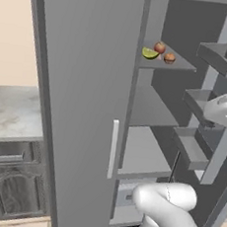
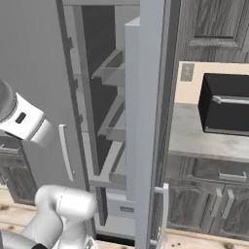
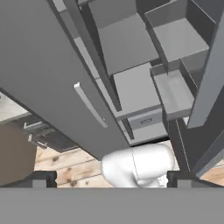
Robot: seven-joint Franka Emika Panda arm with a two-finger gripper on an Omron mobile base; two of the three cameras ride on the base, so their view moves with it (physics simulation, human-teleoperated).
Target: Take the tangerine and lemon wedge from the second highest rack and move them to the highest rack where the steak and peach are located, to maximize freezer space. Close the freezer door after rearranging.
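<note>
left base view: on the highest rack point(image 1: 182, 67) sit one lemon wedge point(image 1: 149, 53), one peach point(image 1: 160, 47) and one tangerine point(image 1: 169, 58), so the rearranging looks done.

right base view: the freezer door point(image 2: 146, 121) stands open; closing it comes next.

hand view: the end effector point(image 3: 109, 178) looks wide and empty, with the racks above it.

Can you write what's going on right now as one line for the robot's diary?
stage: fruit moved | top rack: lemon wedge, peach, tangerine | rack below: bare | freezer door: open | pincer: holding nothing, jaw state unclear
</note>
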